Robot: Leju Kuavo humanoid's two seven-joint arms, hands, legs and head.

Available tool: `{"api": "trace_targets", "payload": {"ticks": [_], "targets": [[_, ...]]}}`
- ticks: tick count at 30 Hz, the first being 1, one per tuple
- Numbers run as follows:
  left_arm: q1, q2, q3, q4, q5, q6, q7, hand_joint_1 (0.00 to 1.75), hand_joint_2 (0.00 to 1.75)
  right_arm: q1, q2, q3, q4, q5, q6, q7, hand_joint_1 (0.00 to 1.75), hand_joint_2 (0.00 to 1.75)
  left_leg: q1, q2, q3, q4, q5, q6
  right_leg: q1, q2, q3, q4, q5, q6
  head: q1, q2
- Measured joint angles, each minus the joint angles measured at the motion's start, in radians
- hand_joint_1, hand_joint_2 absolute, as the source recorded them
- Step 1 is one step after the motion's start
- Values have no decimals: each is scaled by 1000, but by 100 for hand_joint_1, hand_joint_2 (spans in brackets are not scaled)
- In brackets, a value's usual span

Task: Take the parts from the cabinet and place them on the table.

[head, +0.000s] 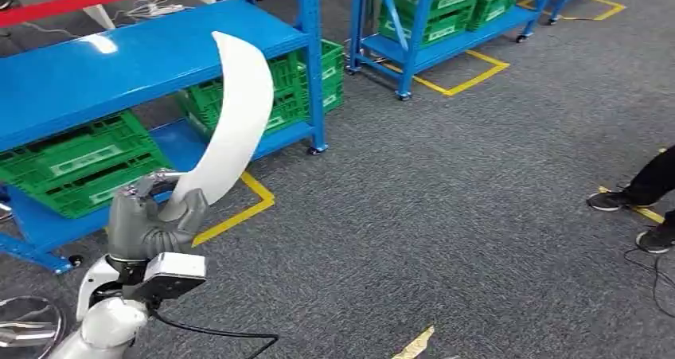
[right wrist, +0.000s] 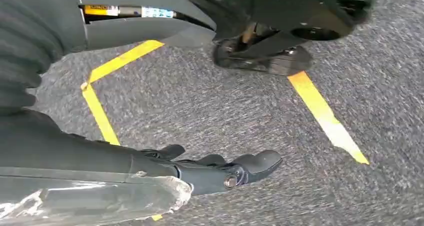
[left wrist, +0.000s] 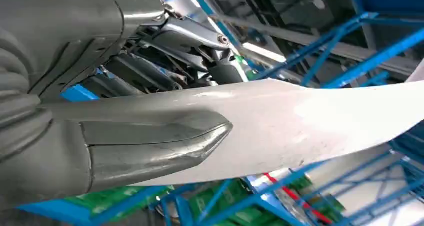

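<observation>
The left hand (head: 151, 220) grips one curved white part (head: 235, 120) upright before two blue racks (head: 119, 56) with green crates (head: 76, 164), while the right hand (right wrist: 200, 173) hangs with fingers apart, empty, over carpet (head: 446, 216).

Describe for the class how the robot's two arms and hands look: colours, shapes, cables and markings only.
The left hand is matt grey with a thick, smooth thumb and darker metal fingers. Behind it sit a ribbed grey cover, a white and silver arm with a grey camera box and a black cable. The right hand has dark fingers and a similar grey thumb.
</observation>
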Motion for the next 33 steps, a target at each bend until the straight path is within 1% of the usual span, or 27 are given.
{"api": "trace_targets", "payload": {"ticks": [1, 2, 3, 5, 6, 7, 8, 10, 11, 13, 14, 16, 17, 18, 19, 20, 21, 22, 23, 24, 26, 27, 28, 29, 31, 32, 33], "targets": [[0, 0, 0, 0, 0, 0, 0, 175, 175, 0, 0, 0, 0, 0, 0, 0, 0, 175, -1, 12, -1, 0, 0, 0, 0, -3, -31, 70, -24, 3, 2, 0], [1, -1, 0, 0, 0, -1, 0, 175, 175, 3, 0, 0, 0, 0, 0, 0, 0, 175, -2, 23, -2, 0, 0, 0, -1, -3, -39, 91, -22, 5, 1, 0], [1, -1, 0, 0, 0, -1, 0, 175, 175, 4, 0, 0, 0, 0, 0, 0, 0, 175, -2, 33, -2, 1, 0, 0, -1, -5, -21, 63, 2, 6, 1, 0], [1, -1, 0, 0, 0, 0, 0, 175, 175, 6, 0, 0, -2, 0, 0, 0, 0, 175, -2, 49, 0, 1, -1, -2, -1, -22, 74, -104, 81, 3, 1, 0], [1, -2, 0, 0, 0, -1, 0, 175, 175, 5, 0, 0, -4, 0, 0, 0, 0, 175, -3, 56, 2, 2, -2, -4, 0, -52, 129, -197, 109, 1, 2, 0], [2, -2, 0, 0, 0, 0, 0, 175, 175, 0, 0, 0, -5, 0, 0, 0, 0, 175, -12, 63, 0, 5, -5, -9, 10, -78, 145, -235, 92, -1, 3, 0], [1, -2, 0, 0, 0, 0, 0, 175, 175, -2, 0, 0, -5, 0, 0, 0, 0, 175, -14, 67, -1, 8, -3, -15, 7, -64, 149, -234, 99, -13, -1, 0], [1, -2, 0, 0, 0, 0, 0, 175, 175, 1, 0, 0, -5, 0, 0, 0, 0, 175, -12, 84, -1, 7, 0, -21, 10, -49, 141, -230, 101, -19, -1, 0], [0, -3, 0, 0, 2, 1, 0, 175, 175, 4, 0, 0, -5, 0, 0, 1, 0, 175, -12, 90, 0, 9, -2, -26, 8, -42, 141, -234, 106, -27, 0, 0], [1, -3, 5, -2, 20, 9, 0, 175, 175, 5, 0, -1, -5, 0, -1, 1, 0, 175, -6, 36, -16, 51, -46, -40, 1, -27, 141, -237, 113, -39, -5, 0], [3, -3, 9, -2, 29, 9, -3, 175, 175, 3, 0, -1, -5, 0, -1, 0, 0, 175, -2, 19, -49, 128, -91, -44, 1, -18, 140, -237, 115, -43, -6, 0], [9, -1, 19, -2, 42, 9, -11, 175, 175, 2, 0, -1, -6, 1, -1, 0, 0, 175, -1, 9, -123, 287, -155, -48, 2, 1, 136, -237, 116, -47, -7, 0], [10, 0, 24, -2, 45, 9, -17, 175, 175, 4, 0, -1, -5, 1, 0, 0, 0, 175, -1, 8, -141, 322, -158, -48, 3, 11, 135, -236, 117, -47, -7, 0], [10, 0, 26, -2, 45, 8, -21, 175, 175, 5, 0, -2, -6, 1, 1, 0, 0, 175, -1, 8, -136, 311, -136, -46, 3, 21, 136, -236, 118, -47, -6, 0], [9, 1, 27, -2, 46, 6, -23, 175, 175, 6, 0, -2, -6, 2, 3, 0, 0, 175, -1, 6, -112, 261, -95, -42, 4, 32, 136, -236, 118, -46, -6, 0], [8, 1, 27, -2, 46, 2, -23, 175, 175, 5, 0, -2, -6, 2, 5, 0, 0, 175, -1, -1, -71, 177, -47, -37, 4, 43, 138, -235, 119, -45, -6, 0], [8, 1, 28, -4, 46, 0, -23, 175, 175, 3, 1, -2, -6, 2, 5, 0, 0, 175, 0, -25, -28, 93, -6, -32, 3, 53, 139, -235, 120, -44, -7, 0], [5, 1, 29, -6, 45, 0, -22, 175, 175, 1, 3, -3, -6, 2, 6, 0, 0, 175, 0, -72, -3, 38, 0, -25, 4, 61, 136, -233, 121, -41, -6, 0], [3, 1, 29, -7, 45, -1, -22, 175, 175, -2, 3, -3, -6, 2, 7, 0, 0, 175, 5, -72, 6, 13, -6, -23, 8, 72, 128, -227, 121, -36, -5, 0], [0, 1, 30, -9, 44, -2, -20, 175, 175, -3, 3, -4, -6, 3, 8, 0, 0, 175, 1, -64, 3, 15, -11, -25, 3, 77, 119, -227, 126, -29, -6, 0], [4, 3, 34, -14, 33, 9, -23, 175, 175, 2, 3, -5, -6, 8, 11, -1, 0, 175, -1, -51, 2, 9, -6, -18, -1, 93, 113, -232, 131, -16, -6, 0], [5, 3, 35, -18, 34, 11, -27, 175, 175, 3, 3, -5, -6, 9, 11, -1, 0, 175, 8, -34, 5, -6, 2, -10, -1, 88, 102, -224, 124, -13, -6, 0], [8, 4, 38, -21, 34, 11, -33, 175, 175, 3, 3, -5, -6, 10, 11, -2, 0, 175, 6, -28, 6, -7, 4, -7, 4, 45, 90, -198, 101, -9, -1, 0], [13, 5, 43, -25, 35, 13, -39, 175, 175, 0, 3, -5, -6, 11, 13, -3, 0, 175, 6, -17, 4, -7, 3, -2, 3, 19, 62, -139, 62, -4, 8, 0], [23, 10, 48, -26, 35, 9, -41, 175, 175, -4, 3, -6, -6, 11, 13, -5, 0, 175, 2, 8, 3, -6, 3, -2, -1, -2, -9, 18, -8, 3, 6, 0], [24, 11, 48, -26, 35, 5, -40, 175, 175, -4, 3, -6, -6, 11, 13, -5, 0, 175, 1, 19, 1, -5, 3, -2, -2, -4, -33, 69, -21, 7, 7, 0], [24, 11, 48, -26, 35, 3, -40, 175, 175, -3, 3, -6, -6, 11, 13, -5, 0, 175, 1, 28, 2, -5, 3, -2, -4, -5, -31, 70, -9, 9, 7, 0]]}}
